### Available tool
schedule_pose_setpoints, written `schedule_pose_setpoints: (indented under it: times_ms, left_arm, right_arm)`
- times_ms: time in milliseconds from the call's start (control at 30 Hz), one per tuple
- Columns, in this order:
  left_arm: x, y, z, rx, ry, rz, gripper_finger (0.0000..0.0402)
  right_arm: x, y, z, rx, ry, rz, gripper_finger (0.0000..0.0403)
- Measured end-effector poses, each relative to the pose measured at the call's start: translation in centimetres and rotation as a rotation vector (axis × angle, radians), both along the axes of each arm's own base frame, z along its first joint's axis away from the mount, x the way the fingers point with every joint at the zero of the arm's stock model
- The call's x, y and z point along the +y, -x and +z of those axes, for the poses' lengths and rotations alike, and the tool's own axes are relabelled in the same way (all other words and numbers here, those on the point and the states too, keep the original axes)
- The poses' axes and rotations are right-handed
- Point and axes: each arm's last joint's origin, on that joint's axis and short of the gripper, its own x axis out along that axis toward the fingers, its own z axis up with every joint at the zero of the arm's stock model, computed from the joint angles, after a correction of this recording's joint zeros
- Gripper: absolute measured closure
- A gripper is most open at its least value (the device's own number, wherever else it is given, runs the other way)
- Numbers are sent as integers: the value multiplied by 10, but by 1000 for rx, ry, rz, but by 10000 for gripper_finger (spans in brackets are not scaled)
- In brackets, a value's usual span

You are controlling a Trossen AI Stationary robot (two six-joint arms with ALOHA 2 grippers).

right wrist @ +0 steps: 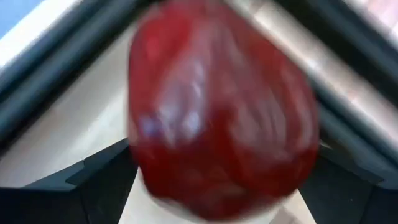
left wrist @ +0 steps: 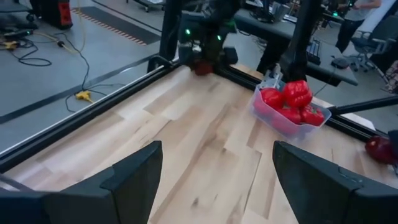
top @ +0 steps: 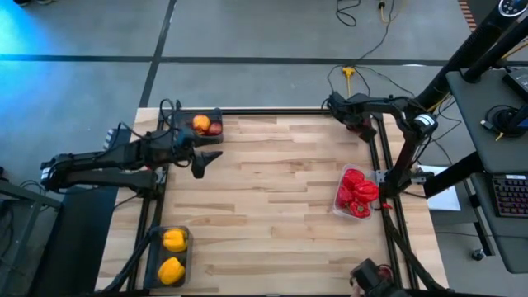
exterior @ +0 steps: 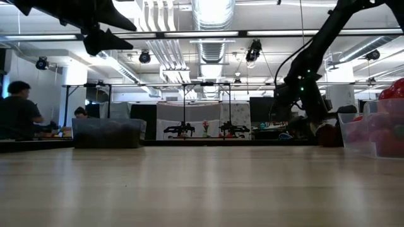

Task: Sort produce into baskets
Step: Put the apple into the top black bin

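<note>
A dark red apple lies on the table at the far right corner. My right gripper stands open over it, pointing steeply down, with one finger on either side; whether they touch it I cannot tell. My left gripper hovers open and empty above the table's left part. Beside it is the far-left dark basket, which holds an orange fruit and a red apple. A near-left dark basket holds two yellow peppers. A clear basket at the right edge holds red peppers.
Black frame rails run around the table, close beside the apple's corner. Another dark red piece shows at the table's near right corner, nearer than the clear basket. Bare wood spans the table's middle. People sit in the room behind.
</note>
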Motion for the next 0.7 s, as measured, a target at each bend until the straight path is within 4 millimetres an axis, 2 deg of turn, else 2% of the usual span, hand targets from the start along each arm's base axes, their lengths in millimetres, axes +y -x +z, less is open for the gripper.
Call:
schedule_pose_setpoints:
  times_ms: [133,267,367,533,600,700]
  left_arm:
    - [0,4,2,-15,0,0,116]
    - [-1,9,4,-23,5,-20,116]
    - [-3,15,3,-3,13,-33,116]
    - [-6,35,6,196,42,-32,116]
    - [-7,44,8,274,55,-23,116]
    - [-8,53,12,302,74,-14,116]
  right_arm:
    - [3,-3,-3,-6,9,12,38]
    - [6,-7,-2,13,-10,76,84]
    - [7,-18,5,19,-3,167,126]
    - [22,-59,24,74,50,422,197]
    - [36,-80,30,73,77,510,224]
    - [63,-111,38,51,129,622,259]
